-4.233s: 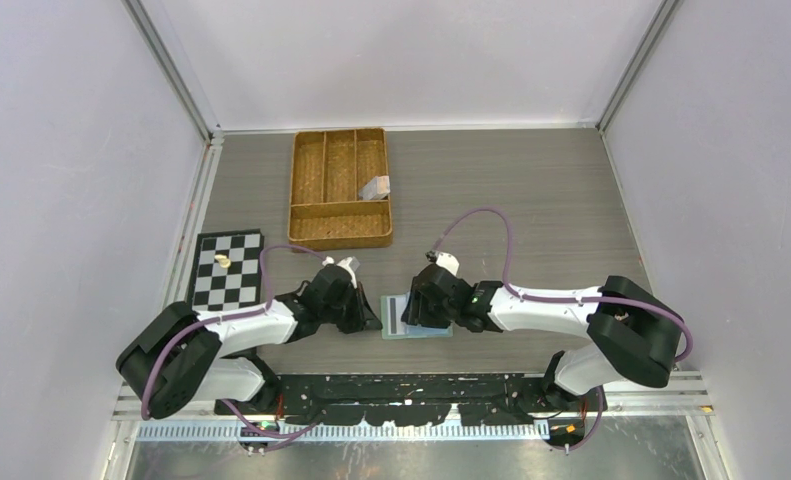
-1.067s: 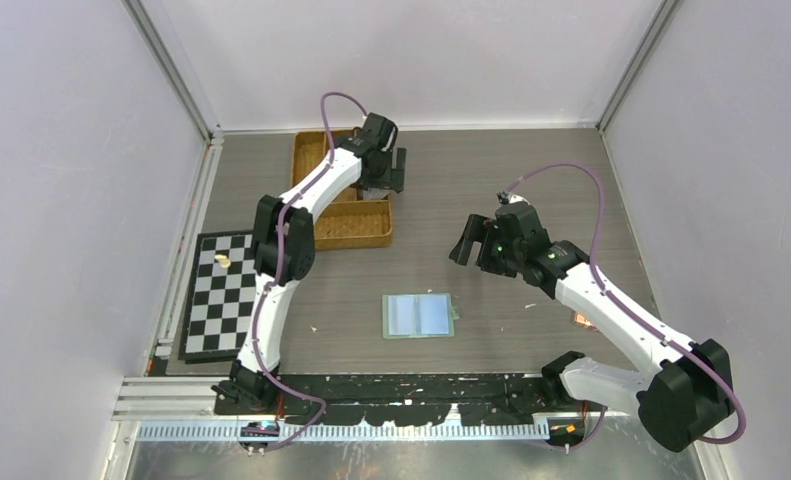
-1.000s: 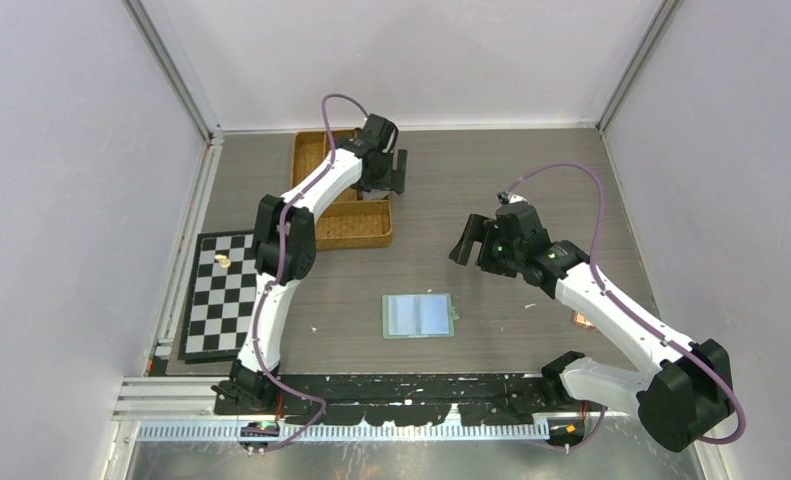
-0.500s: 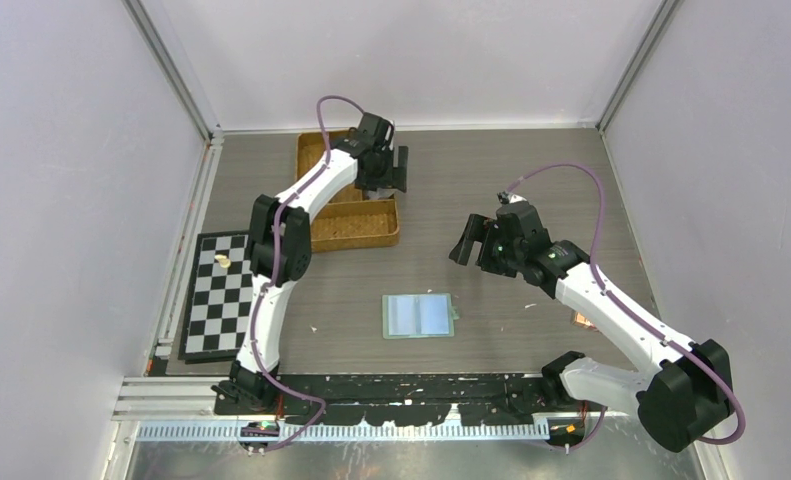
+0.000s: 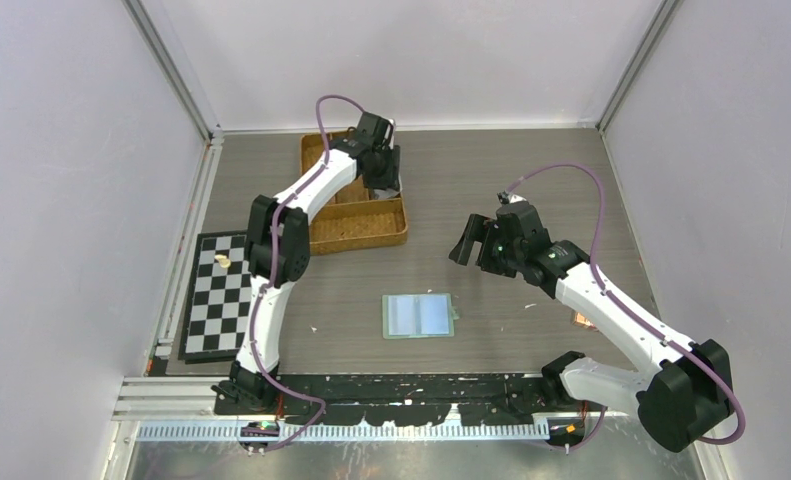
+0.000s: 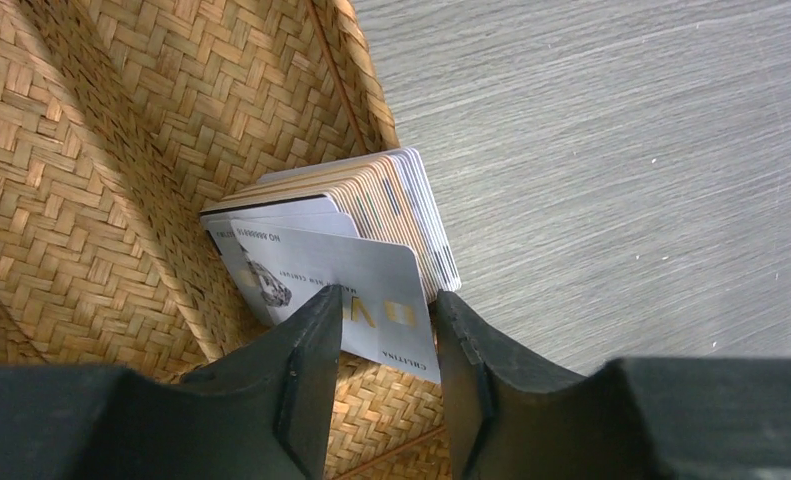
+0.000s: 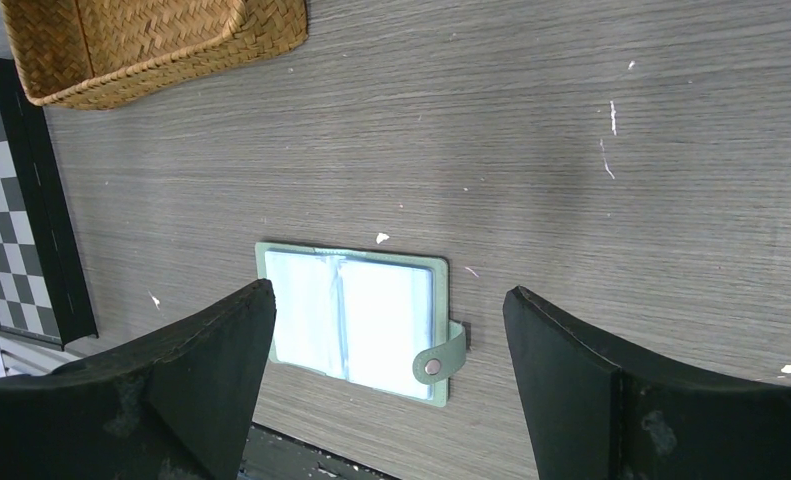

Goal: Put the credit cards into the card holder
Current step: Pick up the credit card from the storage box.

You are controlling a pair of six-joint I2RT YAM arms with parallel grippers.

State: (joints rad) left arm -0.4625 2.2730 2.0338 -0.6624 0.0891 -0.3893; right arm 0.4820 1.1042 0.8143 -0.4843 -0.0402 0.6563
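Observation:
A stack of credit cards [image 6: 391, 195] stands on edge in the right corner of the woven tray [image 6: 101, 180]. A silvery-grey card [image 6: 321, 275] leans at its front. My left gripper [image 6: 386, 320] is down in that corner [image 5: 384, 180]; its jaws are half narrowed, still apart, around the silvery card's lower corner. The sage-green card holder [image 5: 419, 315] lies open and flat on the table, its clear pockets up and its snap tab [image 7: 436, 362] at the right. My right gripper [image 7: 388, 292] hovers wide open above it, holding nothing [image 5: 468, 243].
The brown woven divided tray [image 5: 356, 232] sits at the back left, skewed. A chessboard [image 5: 221, 290] with one small piece lies along the left edge. A small orange object [image 5: 581, 320] lies under the right forearm. White walls close in three sides.
The left gripper's jaws have opened and are now closing around the front card. The woven tray has slid to the right and turned slightly. The right arm has moved up and away, and its gripper has opened.

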